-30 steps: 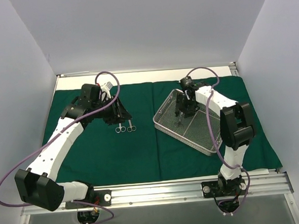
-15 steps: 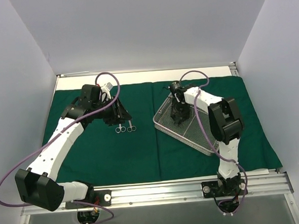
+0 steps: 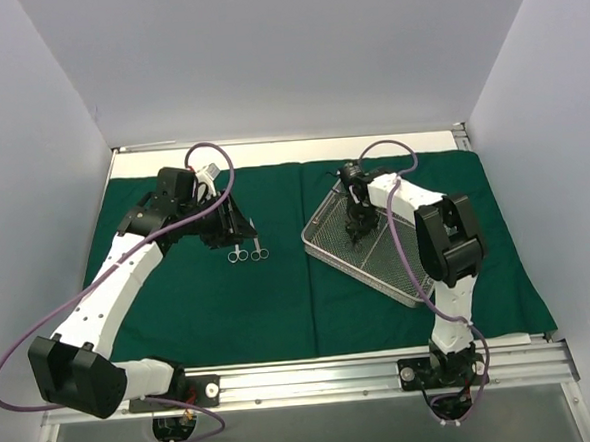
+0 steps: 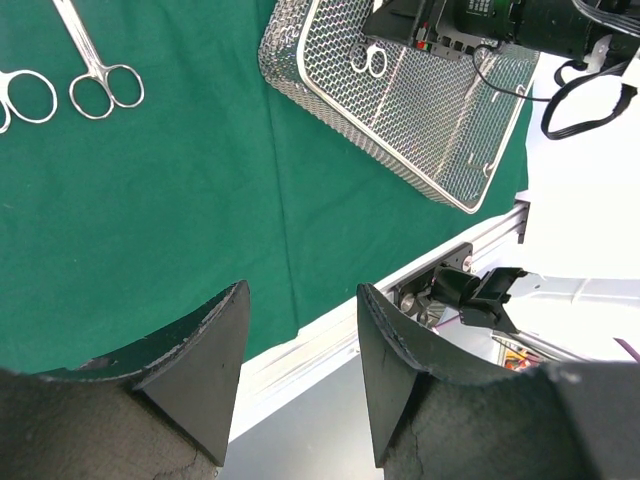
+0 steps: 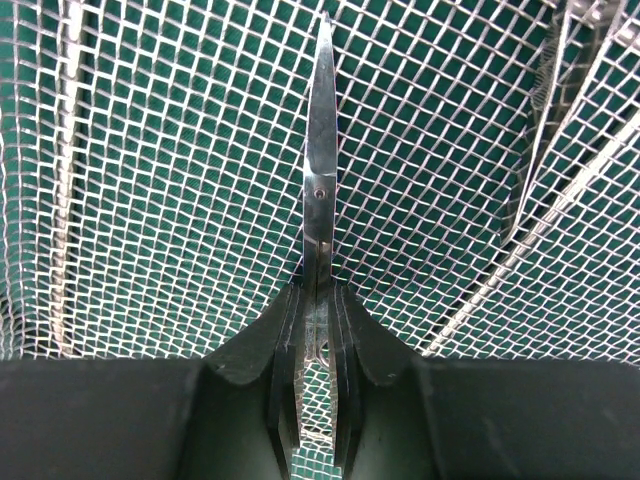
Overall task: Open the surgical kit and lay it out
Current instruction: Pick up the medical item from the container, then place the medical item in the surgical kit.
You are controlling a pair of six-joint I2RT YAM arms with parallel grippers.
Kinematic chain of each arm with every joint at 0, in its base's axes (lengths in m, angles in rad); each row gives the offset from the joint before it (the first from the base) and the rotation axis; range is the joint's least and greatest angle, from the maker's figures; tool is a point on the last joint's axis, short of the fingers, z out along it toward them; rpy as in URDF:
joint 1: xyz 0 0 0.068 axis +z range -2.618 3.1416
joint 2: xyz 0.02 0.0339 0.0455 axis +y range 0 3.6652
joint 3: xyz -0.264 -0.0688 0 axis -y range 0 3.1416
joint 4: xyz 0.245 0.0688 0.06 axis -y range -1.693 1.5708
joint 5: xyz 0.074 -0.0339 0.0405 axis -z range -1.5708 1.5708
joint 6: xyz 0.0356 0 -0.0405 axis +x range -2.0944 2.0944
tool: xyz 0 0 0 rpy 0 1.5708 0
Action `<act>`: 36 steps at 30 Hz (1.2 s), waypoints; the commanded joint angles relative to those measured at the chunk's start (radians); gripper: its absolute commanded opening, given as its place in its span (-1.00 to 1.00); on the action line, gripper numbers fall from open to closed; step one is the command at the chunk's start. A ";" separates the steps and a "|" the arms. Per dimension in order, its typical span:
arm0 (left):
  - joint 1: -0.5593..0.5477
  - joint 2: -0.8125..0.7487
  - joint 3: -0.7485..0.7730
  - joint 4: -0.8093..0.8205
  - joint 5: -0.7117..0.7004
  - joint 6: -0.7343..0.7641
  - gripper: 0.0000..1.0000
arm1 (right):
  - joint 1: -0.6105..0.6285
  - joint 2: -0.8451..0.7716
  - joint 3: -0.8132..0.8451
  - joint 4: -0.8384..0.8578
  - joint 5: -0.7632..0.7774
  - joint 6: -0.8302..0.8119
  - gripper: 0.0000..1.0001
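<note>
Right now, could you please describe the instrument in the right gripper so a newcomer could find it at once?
On the dark green drape, find the wire-mesh tray on the robot's right side. Inside it, the right gripper is shut on slim steel scissors with closed blades. Unlike the two pairs lying on the cloth by the left gripper, this one is gripped inside the tray.

Drape: dark green cloth (image 3: 279,292), spread open and flat, with a crease down its middle.
Tray: rectangular silver wire mesh (image 3: 390,271), set askew on the drape's right half.
Laid-out scissors: two steel pairs (image 4: 100,75), side by side on the drape's left half.
Tray instrument: slim steel scissors-like piece (image 5: 320,180), blades closed, pinched between the right gripper's (image 5: 318,300) fingers.
</note>
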 commanded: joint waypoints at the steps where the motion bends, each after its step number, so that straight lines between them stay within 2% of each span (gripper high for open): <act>1: 0.006 -0.033 0.020 0.006 0.022 0.006 0.11 | 0.011 0.029 -0.024 -0.024 -0.043 -0.046 -1.00; 4: 0.006 -0.030 0.034 0.017 0.039 -0.002 0.11 | 0.005 -0.054 0.039 -0.062 -0.044 -0.086 -1.00; 8: 0.006 -0.019 0.052 0.037 0.063 -0.003 0.12 | -0.036 -0.126 0.062 -0.070 -0.134 -0.143 -1.00; 17: 0.006 0.002 0.026 0.197 0.207 -0.075 0.12 | -0.099 -0.267 -0.028 0.040 -0.352 -0.262 -1.00; 20: 0.006 -0.005 0.020 0.241 0.233 -0.106 0.12 | -0.101 -0.309 -0.022 0.054 -0.379 -0.284 -1.00; 26: 0.006 -0.028 0.011 0.192 0.184 -0.101 0.13 | -0.084 -0.324 0.089 -0.016 -0.392 -0.253 -1.00; 31: 0.009 -0.056 -0.015 0.178 0.155 -0.098 0.12 | -0.008 -0.308 0.182 -0.030 -0.376 -0.221 -1.00; 36: 0.040 -0.094 -0.019 0.062 0.065 -0.083 0.12 | 0.086 -0.217 0.295 -0.038 -0.346 -0.151 -1.00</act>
